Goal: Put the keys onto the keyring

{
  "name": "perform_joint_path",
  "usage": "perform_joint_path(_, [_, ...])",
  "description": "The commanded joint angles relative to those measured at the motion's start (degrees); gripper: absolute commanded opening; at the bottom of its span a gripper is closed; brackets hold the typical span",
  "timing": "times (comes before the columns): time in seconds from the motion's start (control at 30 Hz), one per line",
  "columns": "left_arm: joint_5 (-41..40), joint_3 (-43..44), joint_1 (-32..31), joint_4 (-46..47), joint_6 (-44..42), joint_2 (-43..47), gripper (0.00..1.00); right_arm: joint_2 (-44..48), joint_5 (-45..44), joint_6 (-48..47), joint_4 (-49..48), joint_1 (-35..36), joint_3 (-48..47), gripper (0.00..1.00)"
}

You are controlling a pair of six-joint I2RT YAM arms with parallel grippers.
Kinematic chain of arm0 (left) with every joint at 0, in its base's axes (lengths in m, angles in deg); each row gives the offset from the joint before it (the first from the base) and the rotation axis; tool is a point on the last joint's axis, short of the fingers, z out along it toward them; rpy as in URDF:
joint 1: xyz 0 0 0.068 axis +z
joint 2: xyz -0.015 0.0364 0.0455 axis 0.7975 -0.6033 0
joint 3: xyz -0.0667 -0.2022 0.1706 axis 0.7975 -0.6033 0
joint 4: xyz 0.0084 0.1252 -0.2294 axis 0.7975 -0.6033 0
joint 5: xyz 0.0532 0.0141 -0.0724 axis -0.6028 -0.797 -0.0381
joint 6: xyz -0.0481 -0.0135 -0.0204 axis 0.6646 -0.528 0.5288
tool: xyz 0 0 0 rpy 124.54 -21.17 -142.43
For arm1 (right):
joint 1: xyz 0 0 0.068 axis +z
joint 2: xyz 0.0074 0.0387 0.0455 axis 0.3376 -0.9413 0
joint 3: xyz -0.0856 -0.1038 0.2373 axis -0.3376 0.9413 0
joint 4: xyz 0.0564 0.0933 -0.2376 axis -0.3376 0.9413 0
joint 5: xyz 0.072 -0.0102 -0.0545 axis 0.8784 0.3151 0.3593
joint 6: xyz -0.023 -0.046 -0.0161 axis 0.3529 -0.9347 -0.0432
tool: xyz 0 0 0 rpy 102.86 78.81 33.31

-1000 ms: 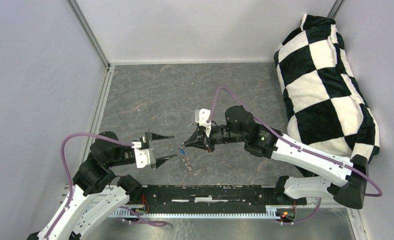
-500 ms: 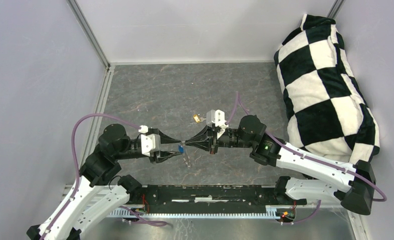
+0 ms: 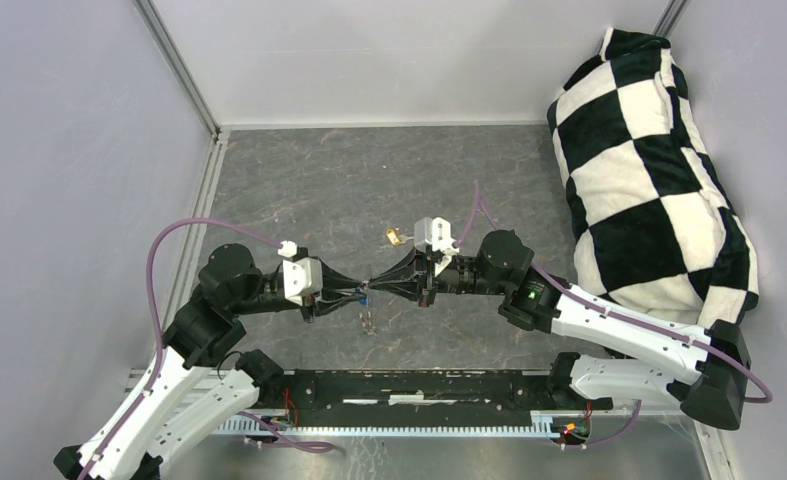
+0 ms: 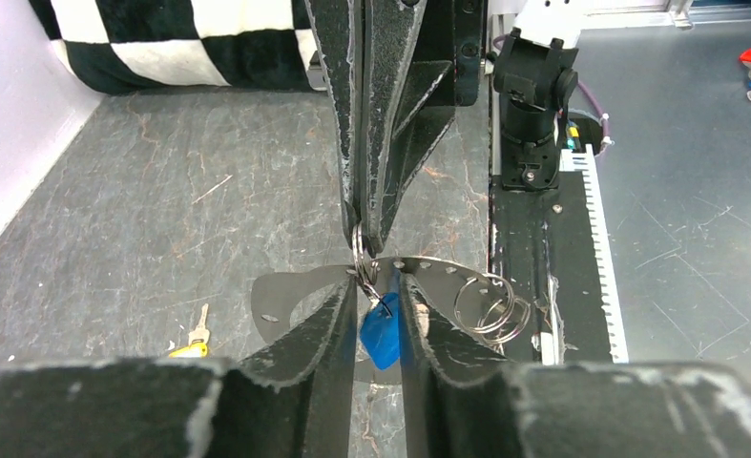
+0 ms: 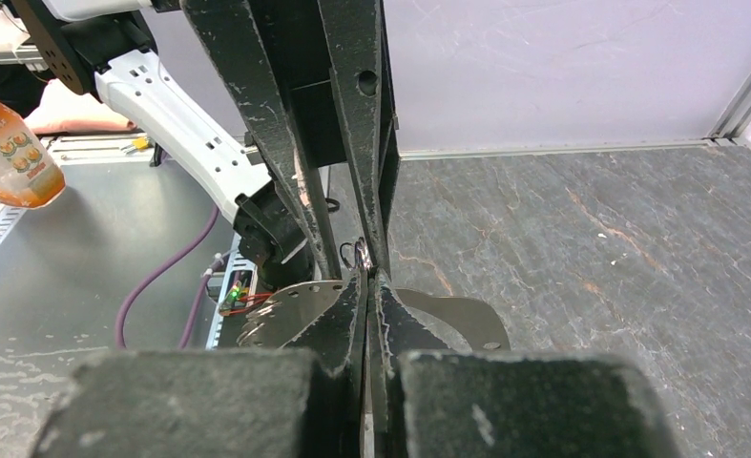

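Observation:
My right gripper [image 3: 373,287] is shut on the small ring at the top of the keyring [image 4: 295,282], a thin grey band with holes that hangs above the table. The blue key [image 4: 381,332] dangles from that ring. My left gripper [image 4: 379,286] meets the right one tip to tip. Its fingers [image 4: 333,320] stand narrowly apart on either side of the blue key, with a thin gap still showing on one side. The gold key [image 3: 395,237] lies flat on the table behind the grippers, also seen in the left wrist view as the gold key [image 4: 193,340].
Loose split rings [image 4: 490,305] hang at one end of the band. A black-and-white checkered cushion [image 3: 659,170] fills the right side. Grey walls bound the back and left of the stone-patterned table [image 3: 319,190]. An orange bottle [image 5: 9,143] stands off the table.
My left gripper has swung right to the blue key and its jaws have narrowed around it. The right gripper rose slightly with the keyring, uncovering the gold key.

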State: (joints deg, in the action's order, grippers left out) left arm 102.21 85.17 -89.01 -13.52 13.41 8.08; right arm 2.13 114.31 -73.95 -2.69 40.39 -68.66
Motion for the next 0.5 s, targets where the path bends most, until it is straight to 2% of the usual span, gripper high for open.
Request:
perform_joint_path(0.0, [0.06, 2.51, -0.09, 2.29, 2.37, -0.05, 0.27, 0.19, 0.68, -0.96, -1.33, -0.09, -1.57, 0.0])
perform_joint_path(0.1, [-0.17, 2.72, -0.09, 2.37, 2.49, -0.26, 0.23, -0.01, 1.07, -1.21, -1.12, 0.0, -1.67, 0.0])
perform_joint_path(0.27, [-2.39, 2.63, -0.15, 3.28, 3.34, -0.66, 0.03, -0.69, 2.44, -2.04, 0.44, 0.52, -2.76, 0.01])
perform_joint_path(0.4, [-3.15, 2.56, -0.14, 2.62, 2.71, -0.76, 0.02, -0.87, 3.14, -3.61, 4.54, 0.53, -4.48, 0.02])
perform_joint_path(0.47, [-3.33, 2.51, -0.09, 1.45, 1.51, -0.71, 0.02, -0.93, 3.41, -5.19, 8.22, 0.53, -6.2, 0.09])
